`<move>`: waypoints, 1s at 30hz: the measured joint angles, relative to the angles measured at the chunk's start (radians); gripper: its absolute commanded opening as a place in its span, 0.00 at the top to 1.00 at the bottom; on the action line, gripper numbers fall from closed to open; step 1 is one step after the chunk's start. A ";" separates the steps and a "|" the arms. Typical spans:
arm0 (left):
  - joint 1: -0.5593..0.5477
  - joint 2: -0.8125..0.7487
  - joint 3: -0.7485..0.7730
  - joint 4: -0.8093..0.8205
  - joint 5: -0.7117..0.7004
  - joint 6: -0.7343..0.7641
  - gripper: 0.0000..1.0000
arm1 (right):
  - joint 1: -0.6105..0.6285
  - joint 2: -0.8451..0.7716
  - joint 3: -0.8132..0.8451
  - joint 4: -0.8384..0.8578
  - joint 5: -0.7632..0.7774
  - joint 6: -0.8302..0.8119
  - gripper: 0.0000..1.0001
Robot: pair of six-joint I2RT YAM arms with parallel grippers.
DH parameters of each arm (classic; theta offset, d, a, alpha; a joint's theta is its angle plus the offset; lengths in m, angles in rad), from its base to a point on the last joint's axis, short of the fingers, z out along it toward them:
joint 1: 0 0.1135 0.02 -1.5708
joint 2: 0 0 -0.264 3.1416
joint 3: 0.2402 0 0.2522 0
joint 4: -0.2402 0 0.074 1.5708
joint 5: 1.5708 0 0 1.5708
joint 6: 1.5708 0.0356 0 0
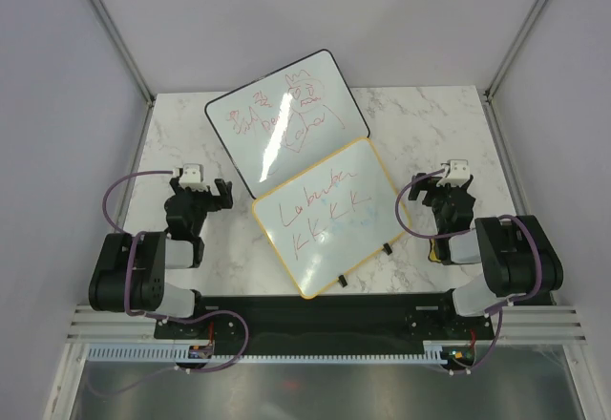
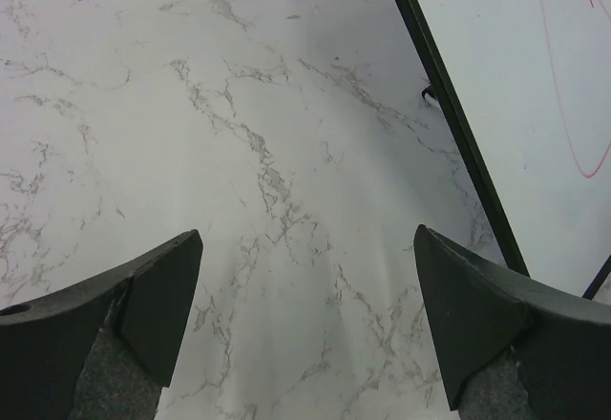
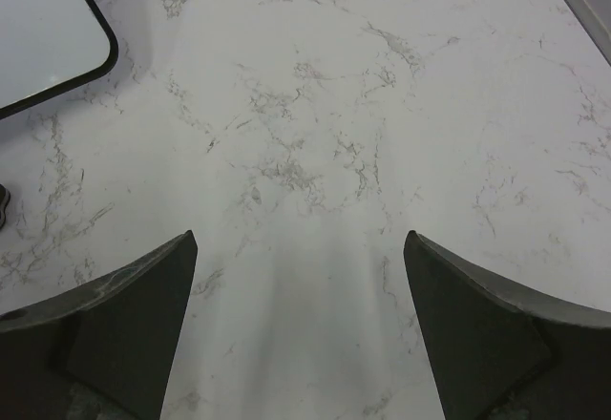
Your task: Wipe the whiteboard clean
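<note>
The whiteboard (image 1: 329, 215) with the yellow frame lies tilted at the table's centre, between the two arms. It has red writing on it and two small black clips on its near right edge. It does not show in either wrist view. My left gripper (image 1: 200, 189) is open and empty over bare marble to the left of the whiteboard, its jaws wide apart in the left wrist view (image 2: 305, 286). My right gripper (image 1: 442, 186) is open and empty to the whiteboard's right, over bare marble in the right wrist view (image 3: 298, 286). A yellow eraser is in view, partly hidden under my right arm.
A larger black-framed whiteboard (image 1: 286, 119) with red scribbles lies behind the yellow one, its near edge under it. Its edge shows in the left wrist view (image 2: 458, 124) and a corner in the right wrist view (image 3: 57, 29). Walls and rails bound the marble table (image 1: 430, 124).
</note>
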 measured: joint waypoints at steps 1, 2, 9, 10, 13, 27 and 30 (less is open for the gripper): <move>0.000 0.000 0.000 0.000 0.000 0.000 0.00 | 0.000 0.000 0.000 0.000 0.000 0.000 0.02; 0.000 0.000 0.000 0.000 0.000 0.000 0.01 | 0.000 0.000 0.000 0.000 0.000 0.000 0.02; 0.000 0.000 0.000 -0.001 0.010 0.002 0.01 | 0.001 -0.261 0.055 -0.307 0.055 0.067 0.02; 0.000 0.000 0.001 -0.003 0.021 0.003 0.01 | 0.001 -0.332 0.091 -0.383 0.069 0.095 0.02; 0.004 -0.022 0.038 -0.095 0.035 0.003 0.01 | 0.000 -0.507 0.247 -0.629 0.074 0.175 0.02; 0.071 -0.260 0.391 -1.072 0.415 0.219 0.16 | 0.001 -0.628 0.625 -1.693 0.194 0.489 0.17; 0.077 -0.294 0.484 -1.314 0.543 0.302 0.22 | 0.001 -0.595 0.587 -1.833 0.222 0.513 0.19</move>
